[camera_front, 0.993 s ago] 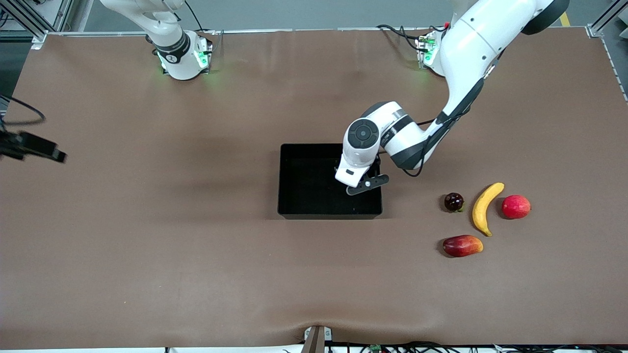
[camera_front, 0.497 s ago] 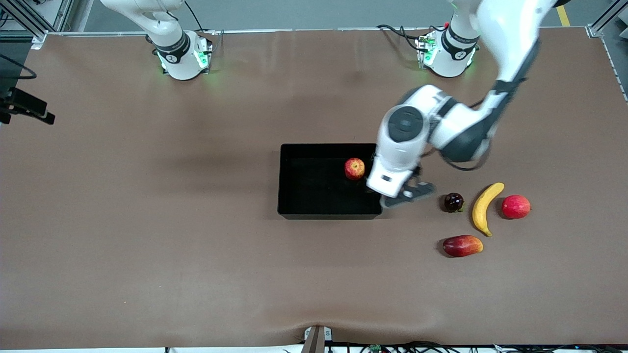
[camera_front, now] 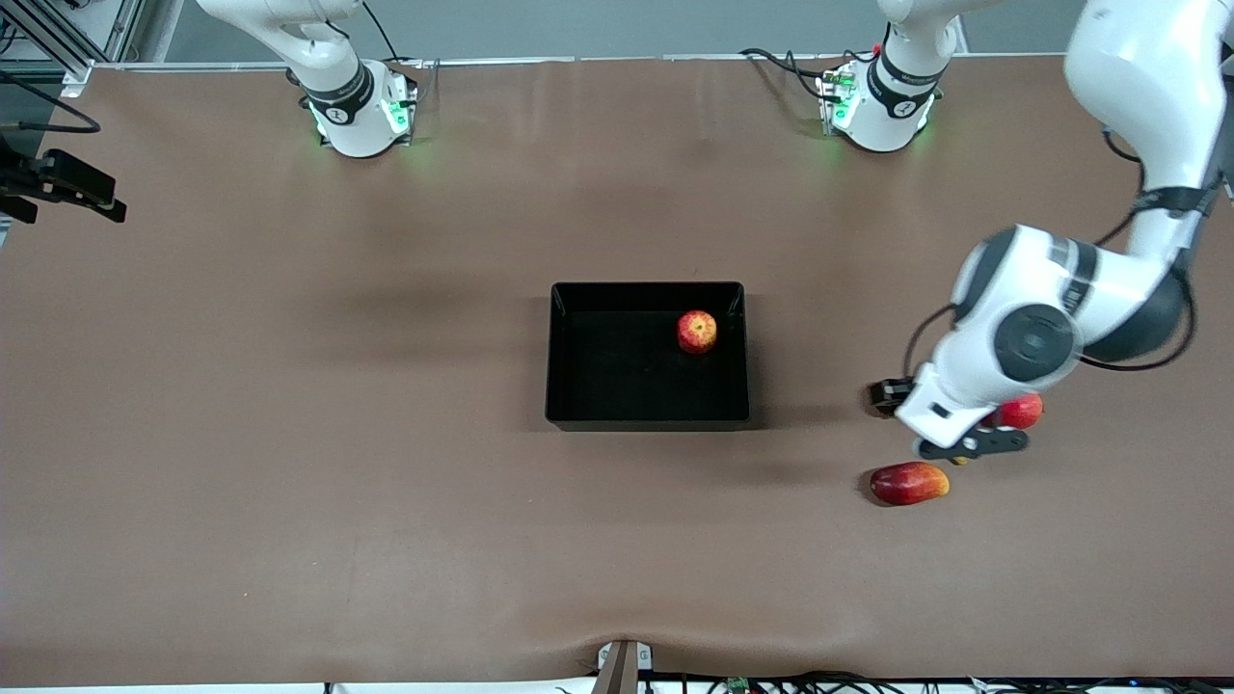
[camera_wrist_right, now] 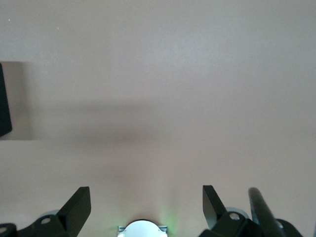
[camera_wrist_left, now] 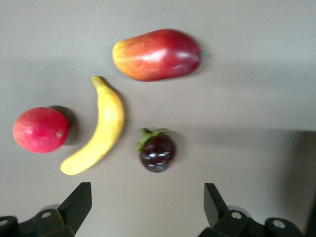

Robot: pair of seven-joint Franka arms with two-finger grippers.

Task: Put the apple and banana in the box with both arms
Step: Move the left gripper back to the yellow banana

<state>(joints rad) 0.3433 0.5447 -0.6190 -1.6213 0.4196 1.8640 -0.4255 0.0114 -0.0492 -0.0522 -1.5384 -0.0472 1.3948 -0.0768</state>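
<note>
The apple [camera_front: 696,331] lies in the black box [camera_front: 578,405], near the wall toward the left arm's end. My left gripper [camera_front: 969,445] hangs open and empty over the fruit cluster. In the left wrist view its open fingers [camera_wrist_left: 146,197] frame bare table, with the yellow banana [camera_wrist_left: 98,131] lying just past them. In the front view the left arm hides the banana. My right gripper [camera_front: 72,183] is raised at the right arm's end of the table. It is open and empty [camera_wrist_right: 146,197] over bare table.
A red-and-yellow mango-like fruit [camera_front: 908,483] [camera_wrist_left: 157,54], a smooth pink-red round fruit [camera_front: 1022,411] [camera_wrist_left: 40,129] and a small dark fruit with green leaves [camera_wrist_left: 157,152] lie around the banana. The right arm's base [camera_wrist_right: 143,229] shows in the right wrist view.
My left gripper left the apple in the box and swung toward the left arm's end, over the fruit cluster. My right gripper moved up at the view's edge.
</note>
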